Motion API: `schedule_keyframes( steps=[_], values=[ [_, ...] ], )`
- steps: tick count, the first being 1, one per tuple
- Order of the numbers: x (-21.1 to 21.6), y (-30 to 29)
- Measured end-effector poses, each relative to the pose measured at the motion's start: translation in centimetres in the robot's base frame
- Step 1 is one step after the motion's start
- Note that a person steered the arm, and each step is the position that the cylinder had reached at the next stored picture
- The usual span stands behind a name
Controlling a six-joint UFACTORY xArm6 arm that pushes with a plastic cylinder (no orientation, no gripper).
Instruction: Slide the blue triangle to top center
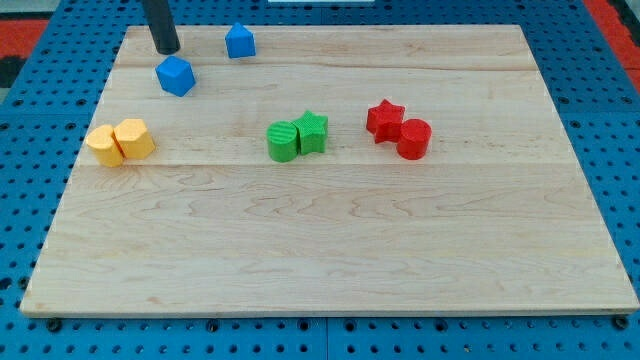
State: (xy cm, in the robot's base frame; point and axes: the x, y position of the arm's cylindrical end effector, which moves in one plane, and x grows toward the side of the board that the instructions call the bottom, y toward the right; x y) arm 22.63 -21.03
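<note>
The blue triangle [240, 41] sits near the board's top edge, left of centre. A second blue block, cube-like [175, 76], lies below and to the left of it. My tip [167, 49] rests on the board at the top left, just above the blue cube and well to the left of the blue triangle. It is close to the cube; I cannot tell whether it touches it. It is apart from the triangle.
Two yellow blocks [119, 142] touch each other at the left edge. A green cylinder [283, 141] and a green star [312, 131] touch mid-board. A red star [384, 118] and a red cylinder [414, 138] touch right of centre. The wooden board [330, 250] lies on a blue pegboard.
</note>
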Motion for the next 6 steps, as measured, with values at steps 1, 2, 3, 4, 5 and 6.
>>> schedule_keyframes(
  steps=[1,2,3,4,5,6],
  values=[
    [-0.3,9.5],
    [0.1,13.4],
    [-2.4,14.4],
    [0.0,19.8],
    [1.5,20.9],
    [-1.3,13.6]
  ],
)
